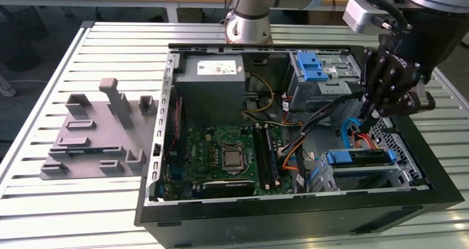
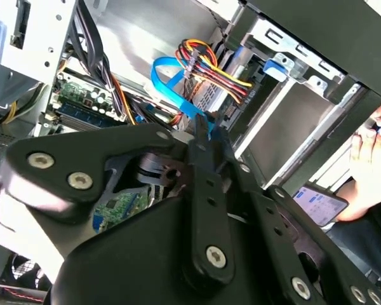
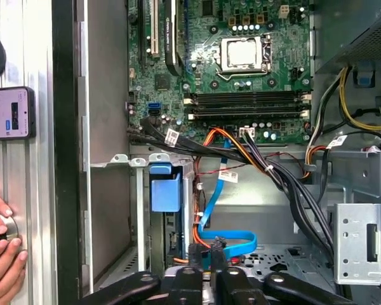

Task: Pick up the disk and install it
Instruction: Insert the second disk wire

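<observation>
An open black computer case [image 1: 293,216] lies on a slatted metal surface [image 1: 44,205], its insides facing up. Beside it, toward the exterior view's left, sits a grey plastic fixture [image 1: 95,133] with upright posts.

The robot arm [image 1: 253,12] rises behind the case and bends over its far corner on the exterior view's right, wrist pointing down into the case. Its black gripper [image 1: 375,117] hangs just above a bundle of orange and blue cables. In the first wrist view the gripper [image 3: 206,257] has its two fingers [image 3: 217,253] close together with a thin cable between them.

Inside the case are the green motherboard [image 1: 219,155], a grey boxy power supply [image 1: 212,87] with a white sticker too small to read, and a silver drive cage [image 1: 326,76] with a blue latch.

The disk [image 1: 359,158], framed in blue plastic, sits in the bay at the case's near corner, just below the gripper.

A person's hand [image 3: 3,254] rests outside the case, near a phone [image 3: 9,113].
</observation>
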You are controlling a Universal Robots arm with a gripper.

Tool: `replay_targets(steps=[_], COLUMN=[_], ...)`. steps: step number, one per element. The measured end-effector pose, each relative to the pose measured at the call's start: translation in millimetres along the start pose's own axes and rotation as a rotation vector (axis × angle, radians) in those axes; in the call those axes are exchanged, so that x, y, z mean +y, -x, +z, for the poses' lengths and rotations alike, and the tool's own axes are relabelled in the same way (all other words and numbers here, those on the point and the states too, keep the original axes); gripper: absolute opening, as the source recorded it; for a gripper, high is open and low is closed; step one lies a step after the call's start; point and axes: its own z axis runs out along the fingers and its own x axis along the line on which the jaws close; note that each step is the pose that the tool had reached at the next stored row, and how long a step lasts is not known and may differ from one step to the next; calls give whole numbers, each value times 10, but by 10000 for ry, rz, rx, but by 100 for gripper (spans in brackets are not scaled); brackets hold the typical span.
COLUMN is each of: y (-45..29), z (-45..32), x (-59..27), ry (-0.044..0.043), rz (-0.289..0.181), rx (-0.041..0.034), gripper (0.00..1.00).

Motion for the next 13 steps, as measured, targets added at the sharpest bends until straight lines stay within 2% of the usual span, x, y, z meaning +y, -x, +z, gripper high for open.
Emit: replay_targets(steps=[1,5,6,13], y=[6,11,12,14], z=[4,36,44,81], x=[0,1,1,1], ry=[2,8,8,8], rz=[0,0,0,-1], rx=[5,14,14,13], gripper=[25,26,33,33])
